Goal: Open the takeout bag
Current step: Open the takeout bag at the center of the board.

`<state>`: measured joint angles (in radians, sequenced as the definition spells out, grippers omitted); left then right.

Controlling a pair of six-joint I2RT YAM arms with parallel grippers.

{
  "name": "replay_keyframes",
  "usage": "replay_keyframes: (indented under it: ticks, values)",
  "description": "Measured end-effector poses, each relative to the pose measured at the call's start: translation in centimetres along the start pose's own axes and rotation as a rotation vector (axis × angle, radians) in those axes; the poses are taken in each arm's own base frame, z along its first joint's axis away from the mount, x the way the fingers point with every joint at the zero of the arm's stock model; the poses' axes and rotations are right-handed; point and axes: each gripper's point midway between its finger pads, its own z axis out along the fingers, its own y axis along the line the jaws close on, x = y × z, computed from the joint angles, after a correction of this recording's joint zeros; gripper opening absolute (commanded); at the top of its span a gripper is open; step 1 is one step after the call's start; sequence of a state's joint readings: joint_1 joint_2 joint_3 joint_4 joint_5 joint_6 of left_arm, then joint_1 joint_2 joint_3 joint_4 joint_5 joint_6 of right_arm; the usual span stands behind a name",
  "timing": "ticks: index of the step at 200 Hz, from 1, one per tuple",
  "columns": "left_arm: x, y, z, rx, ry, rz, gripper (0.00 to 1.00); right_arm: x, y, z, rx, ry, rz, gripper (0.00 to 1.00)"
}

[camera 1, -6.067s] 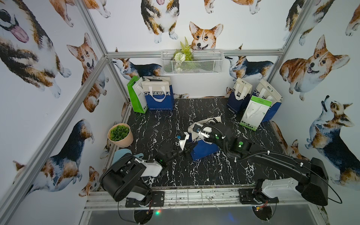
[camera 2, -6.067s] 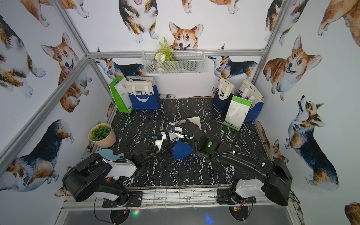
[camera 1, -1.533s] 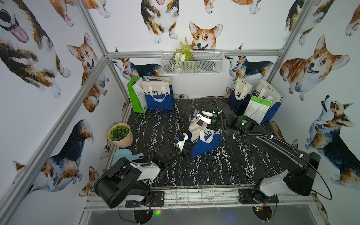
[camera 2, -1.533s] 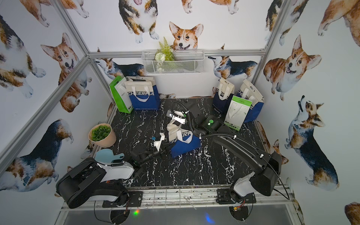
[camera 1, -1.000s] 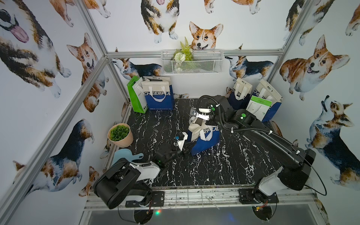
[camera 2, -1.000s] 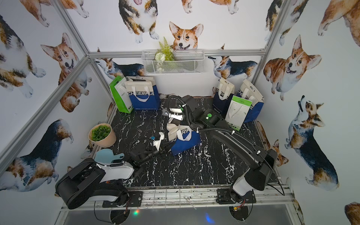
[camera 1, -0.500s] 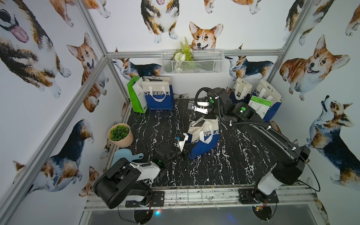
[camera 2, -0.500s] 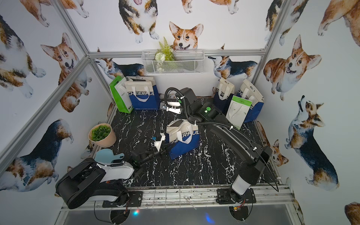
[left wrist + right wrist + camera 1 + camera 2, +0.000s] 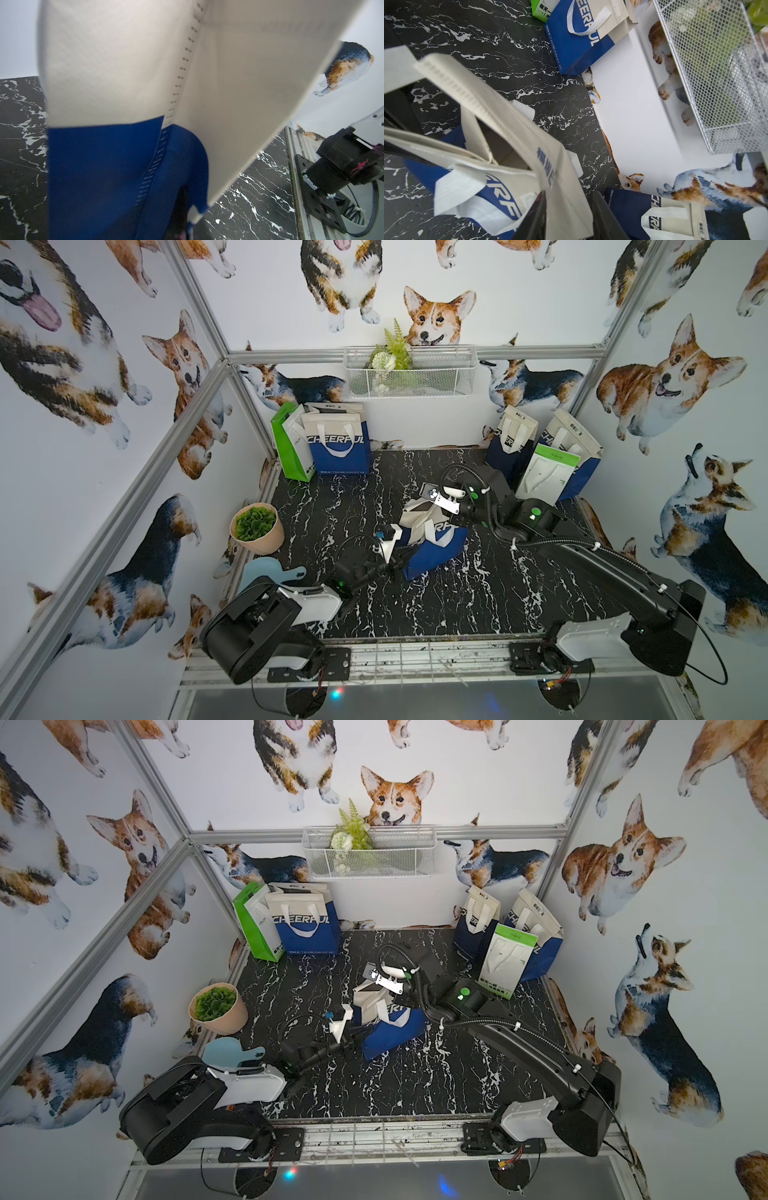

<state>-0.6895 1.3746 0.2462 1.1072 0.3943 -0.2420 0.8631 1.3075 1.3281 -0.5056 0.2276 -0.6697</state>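
The blue and cream takeout bag (image 9: 432, 543) (image 9: 390, 1029) stands tilted in the middle of the black marble table, its cream mouth spread open. My left gripper (image 9: 394, 562) (image 9: 353, 1038) is shut on the bag's lower near-left edge. In the left wrist view the bag (image 9: 124, 83) fills the frame and hides most of the left gripper (image 9: 185, 218). My right gripper (image 9: 449, 515) (image 9: 400, 996) sits at the bag's upper rim. In the right wrist view this gripper (image 9: 569, 220) is open, a cream panel of the bag (image 9: 508, 145) loose between the jaws.
A similar blue bag (image 9: 336, 448) and a green bag (image 9: 291, 450) lean on the back wall at the left. More bags (image 9: 548, 460) crowd the back right corner. A potted plant (image 9: 255, 529) and a light blue board (image 9: 266, 572) sit at the left edge. A wire basket (image 9: 409, 373) hangs on the back wall.
The right arm raised the bag's top from lying flat, then came down toward the front and its jaws parted. The bag now sags, mouth spread. The left gripper stayed put.
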Motion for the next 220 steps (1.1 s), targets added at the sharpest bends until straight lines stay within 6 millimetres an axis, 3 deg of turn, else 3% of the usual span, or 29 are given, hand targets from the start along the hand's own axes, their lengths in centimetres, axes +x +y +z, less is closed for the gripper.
replay_keyframes:
  ticks: [82,126,186,198,208,220]
  values:
    - [0.0,0.0,0.0,0.001,0.0,0.0,0.0,0.5,0.3,0.9,0.003,0.008,0.068,0.43]
    - [0.0,0.0,0.0,0.001,0.001,0.0,0.0,1.9,0.2,2.6,0.001,0.063,0.081,0.27]
    - [0.1,0.0,0.0,0.001,0.001,0.0,0.0,2.5,0.3,3.4,-0.014,0.079,0.095,0.23]
    - [0.1,0.0,0.0,0.0,0.002,-0.001,0.0,2.5,0.5,3.7,-0.026,0.082,0.099,0.16]
    - [0.1,0.0,0.0,0.0,0.002,-0.001,0.0,2.5,0.6,3.9,-0.032,0.09,0.101,0.01]
    - [0.1,0.0,0.0,0.0,0.001,-0.001,0.0,2.4,0.8,4.2,-0.049,0.091,0.102,0.0]
